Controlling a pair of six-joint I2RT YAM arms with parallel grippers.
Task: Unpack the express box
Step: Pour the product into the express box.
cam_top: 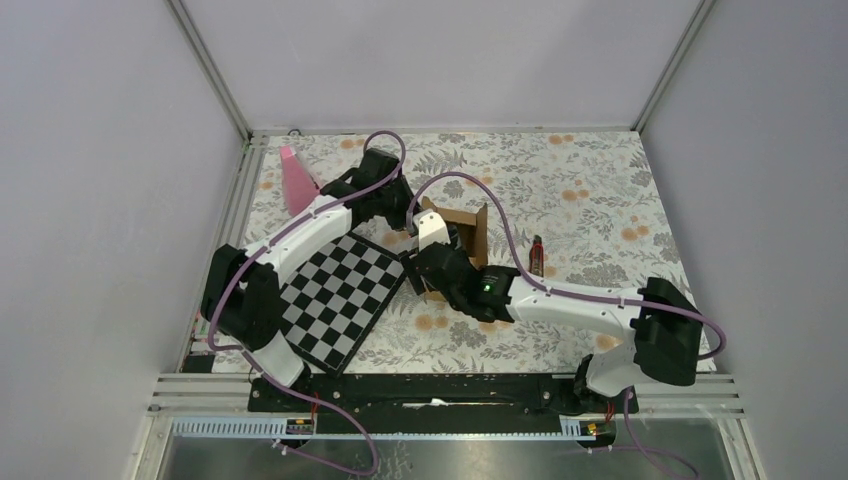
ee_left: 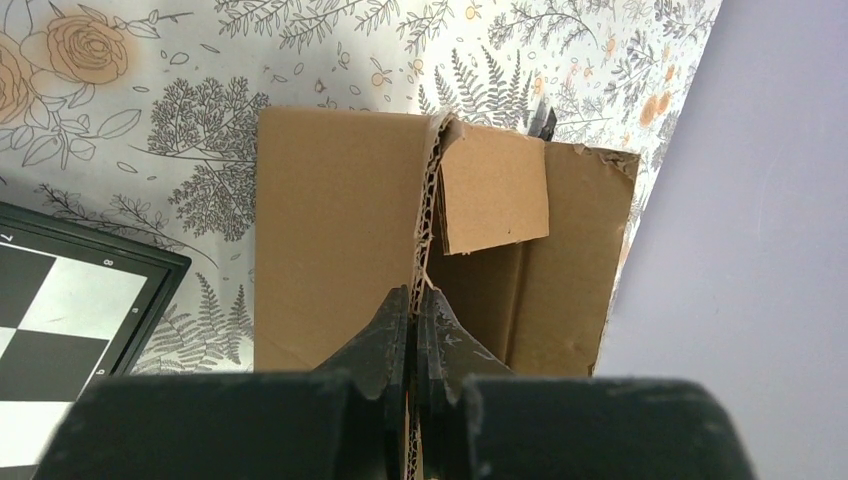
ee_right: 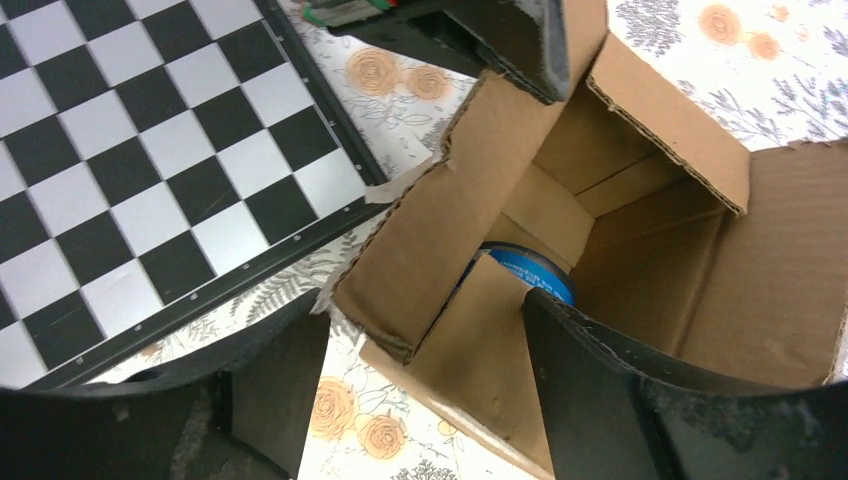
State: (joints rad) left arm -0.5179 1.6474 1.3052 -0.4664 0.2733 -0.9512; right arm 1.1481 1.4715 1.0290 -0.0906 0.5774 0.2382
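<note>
express box [ee_right: 640, 200] flap clenched by left gripper [ee_left: 413, 300], likely steadying it. right gripper [ee_right: 420, 335] spread wide around box flap, ready to grab.

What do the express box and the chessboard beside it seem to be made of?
The express box looks like plain brown corrugated cardboard, matte: its fluted layer shows along the flap edge. The chessboard seems hard and slightly glossy, perhaps plastic or coated wood: its pale squares catch light inside a dark rim.
</note>
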